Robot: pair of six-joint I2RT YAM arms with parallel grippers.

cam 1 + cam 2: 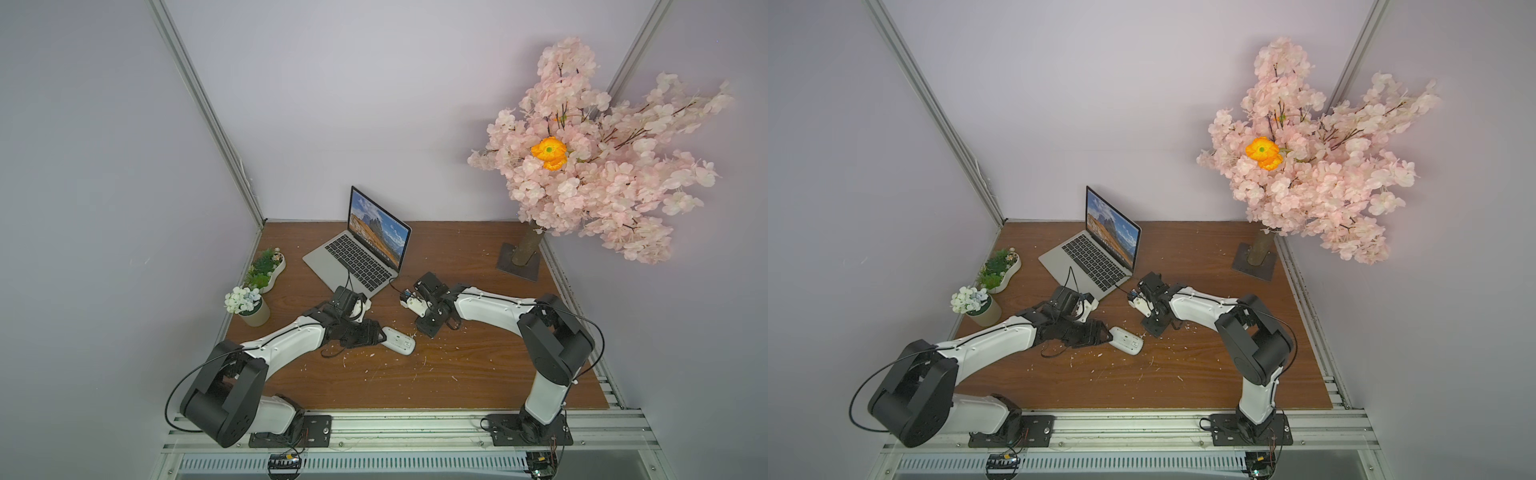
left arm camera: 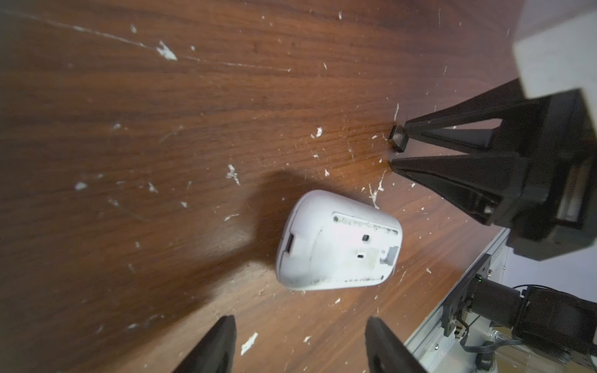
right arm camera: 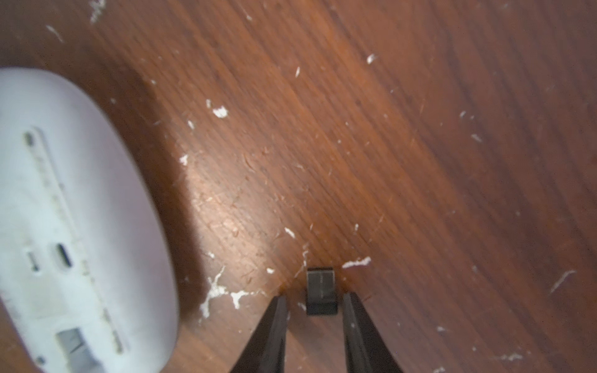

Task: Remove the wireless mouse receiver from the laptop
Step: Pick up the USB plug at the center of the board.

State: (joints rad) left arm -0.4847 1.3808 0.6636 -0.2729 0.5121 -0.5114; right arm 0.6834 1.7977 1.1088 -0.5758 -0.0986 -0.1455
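Left gripper: we are seeing the left gripper reaching across the table with its fingers spread apart and nothing between them.
Mouse: a white mouse is lying underside up just ahead of those fingers, between the two grippers.
Right gripper: the right gripper is pointing down just beside the mouse, its jaws standing narrowly apart.
Receiver: the receiver is sitting out of the laptop, on the wood between the right fingertips. In the right wrist view we are seeing a sliver of gap on each side, so nothing is gripping it.
Laptop: the laptop is standing open just behind both grippers, its screen showing mountains.
Plants: a pot of white flowers and a white planter of greenery are sitting along the left edge.
Tree: a pink blossom tree carrying one orange flower is standing on a dark base in the far right corner.
Table: the brown wooden table is showing scattered white flecks.
Room: pale lilac walls and metal frame posts are closing it in.
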